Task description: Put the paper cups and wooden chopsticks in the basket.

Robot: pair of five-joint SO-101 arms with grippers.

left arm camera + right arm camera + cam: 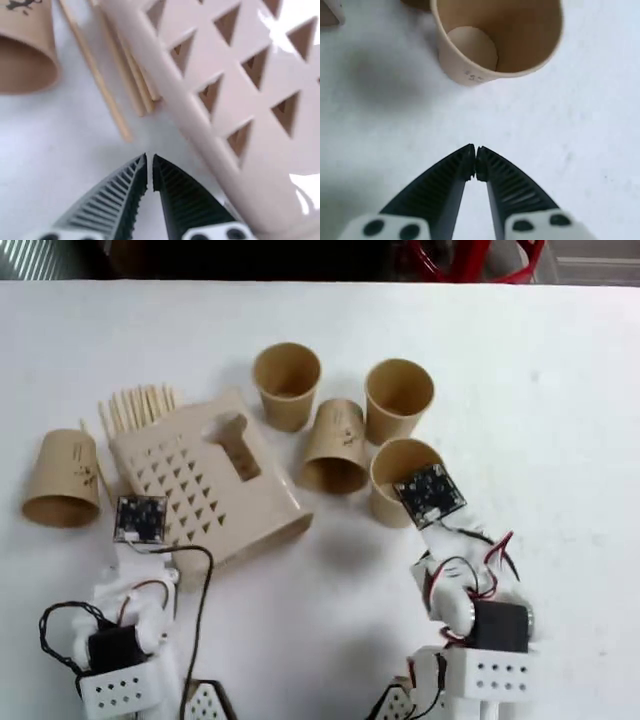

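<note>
Closest in first. Left gripper (150, 167) pinched closed on nothing, tips over bare table (45, 150), just beside the edge of the basket (225, 100). Same deal with the right gripper (475, 161): closed up, empty, aimed at the open mouth of the near cup (495, 37), not touching it.

Nice close look from the left wrist at the chopsticks (107, 95) slipping in under the basket's edge, plus the side cup (25, 55) lying down, cut off at the frame edge.

Layout from the high view: basket (205, 480) tipped over, holed wall and handle slot facing up. Chopsticks (140, 405) fanned out at its far corner, ends poking out, the rest buried under it. Can't count them. Side cup (62, 480) on the table on the left arm's side of the basket.

Near cup (400, 475) partly covered by the right arm's camera board. Past it, the tipped cup (335, 447) on its side, then one upright cup (287, 385) and another upright cup (398, 398) farthest back.

Both arms rooted at the near table edge, stretched forward and low: left toward the basket's near corner, right toward the near cup.
</note>
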